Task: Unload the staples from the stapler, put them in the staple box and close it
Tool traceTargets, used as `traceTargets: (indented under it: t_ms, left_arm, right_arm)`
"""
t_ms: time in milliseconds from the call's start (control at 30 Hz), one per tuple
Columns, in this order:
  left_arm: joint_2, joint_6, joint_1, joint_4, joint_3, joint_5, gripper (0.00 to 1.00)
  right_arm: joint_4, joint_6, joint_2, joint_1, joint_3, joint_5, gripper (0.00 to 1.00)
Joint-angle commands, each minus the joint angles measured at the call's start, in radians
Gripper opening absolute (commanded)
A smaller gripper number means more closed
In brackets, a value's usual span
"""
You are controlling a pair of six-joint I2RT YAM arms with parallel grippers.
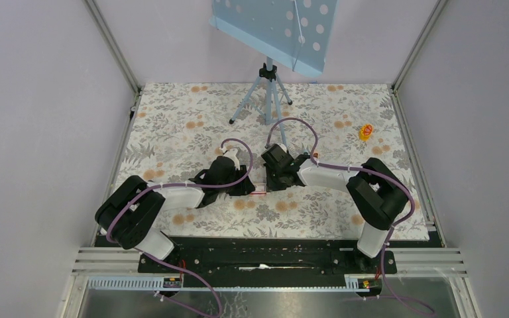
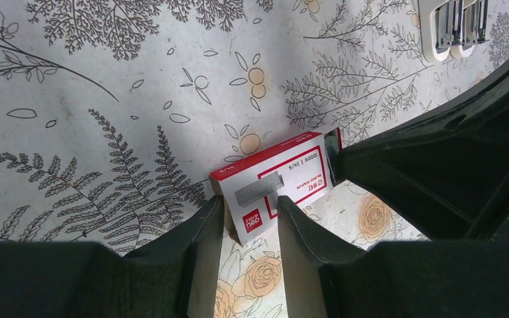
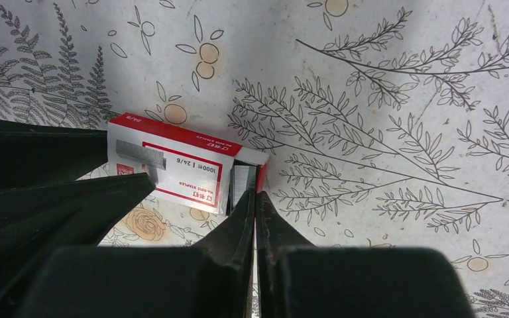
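The pale stapler [image 2: 445,33] lies on the cloth at the top right edge of the left wrist view, its metal rail showing. I cannot tell whether staples are in it. Both grippers are on a flat red-and-white staple box [image 2: 275,182], not on the stapler. My left gripper [image 2: 252,222] is part open around one corner of the box. My right gripper [image 3: 255,202] is shut on the red flap at the box's open end [image 3: 246,173], where grey staples show inside. In the top view the two grippers meet at the box [image 1: 259,191].
A flowered cloth [image 1: 192,112] covers the table. A tripod [image 1: 265,93] holding a blue perforated board stands at the back middle. A small yellow-and-red object [image 1: 366,132] lies at the back right. Metal frame posts run along both sides.
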Motion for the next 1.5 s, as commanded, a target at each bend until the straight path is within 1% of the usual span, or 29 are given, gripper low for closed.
traceTargets:
  t_ms: [0, 67, 167, 433, 633, 767, 967, 1067, 1167, 1333, 1467]
  left_arm:
    - [0.002, -0.003, 0.001, 0.023, 0.007, 0.02, 0.39]
    - [-0.004, -0.005, 0.002, 0.019, 0.005, 0.016, 0.39]
    - [-0.017, -0.02, 0.003, 0.005, 0.01, 0.008, 0.4]
    - [-0.069, -0.029, 0.003, -0.05, 0.05, -0.008, 0.47]
    - [-0.119, -0.024, 0.004, -0.107, 0.079, -0.039, 0.55]
    - [-0.165, -0.027, 0.003, -0.149, 0.067, -0.074, 0.57]
    - [-0.212, -0.006, 0.001, -0.245, 0.054, -0.142, 0.52]
    - [-0.223, -0.002, 0.002, -0.263, 0.036, -0.182, 0.46]
    - [-0.209, -0.002, 0.001, -0.282, 0.025, -0.188, 0.41]
    - [-0.163, -0.007, -0.014, -0.273, 0.024, -0.188, 0.35]
    - [-0.142, -0.013, -0.032, -0.267, 0.017, -0.186, 0.29]
  right_arm:
    - [0.039, -0.004, 0.006, 0.022, 0.036, -0.037, 0.02]
    - [0.039, -0.004, -0.004, 0.022, 0.03, -0.032, 0.05]
    - [0.032, -0.006, -0.031, 0.022, 0.014, -0.006, 0.14]
    - [-0.013, -0.019, -0.139, 0.022, -0.021, 0.064, 0.23]
    - [-0.039, -0.035, -0.16, 0.021, -0.031, 0.115, 0.27]
    - [-0.064, -0.035, -0.143, 0.02, -0.027, 0.154, 0.27]
    - [-0.104, -0.026, -0.1, 0.02, -0.005, 0.173, 0.26]
    - [-0.112, -0.023, -0.085, 0.021, 0.001, 0.168, 0.25]
    - [-0.115, -0.023, -0.069, 0.021, 0.008, 0.154, 0.24]
    - [-0.104, -0.021, -0.045, 0.02, 0.01, 0.117, 0.18]
    - [-0.089, -0.011, -0.033, 0.021, 0.003, 0.101, 0.09]
